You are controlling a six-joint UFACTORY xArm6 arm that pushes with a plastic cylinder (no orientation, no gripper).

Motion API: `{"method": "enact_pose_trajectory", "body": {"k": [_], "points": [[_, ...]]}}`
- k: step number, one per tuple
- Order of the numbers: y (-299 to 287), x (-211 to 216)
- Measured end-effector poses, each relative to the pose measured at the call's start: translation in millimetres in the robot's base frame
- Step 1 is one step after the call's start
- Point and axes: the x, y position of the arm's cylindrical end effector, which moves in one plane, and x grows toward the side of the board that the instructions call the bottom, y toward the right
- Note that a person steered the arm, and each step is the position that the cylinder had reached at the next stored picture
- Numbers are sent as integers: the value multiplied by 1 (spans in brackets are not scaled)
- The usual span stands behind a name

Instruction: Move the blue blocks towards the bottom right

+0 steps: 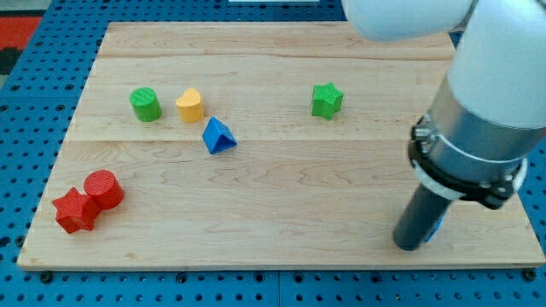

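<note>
A blue triangle block [218,136] lies on the wooden board [281,196], left of centre, just below the yellow heart block [190,105]. A second blue block [436,227] shows only as a sliver at the bottom right, mostly hidden behind my dark rod. My tip [409,244] rests on the board at the bottom right, touching or right beside that hidden blue block, on its left side. The tip is far to the right of the blue triangle.
A green cylinder [145,104] stands left of the yellow heart. A green star [326,100] lies at the upper right of centre. A red cylinder [103,188] and a red star [75,211] sit together at the bottom left. The arm's body [482,111] covers the right edge.
</note>
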Motion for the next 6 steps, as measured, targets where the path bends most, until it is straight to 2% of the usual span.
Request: {"method": "enact_pose_trajectory", "body": {"k": [1, 2, 3, 4, 5, 6], "points": [[-115, -42], [-198, -105], [-259, -131], [-274, -150], [-217, -183], [-137, -148]]}}
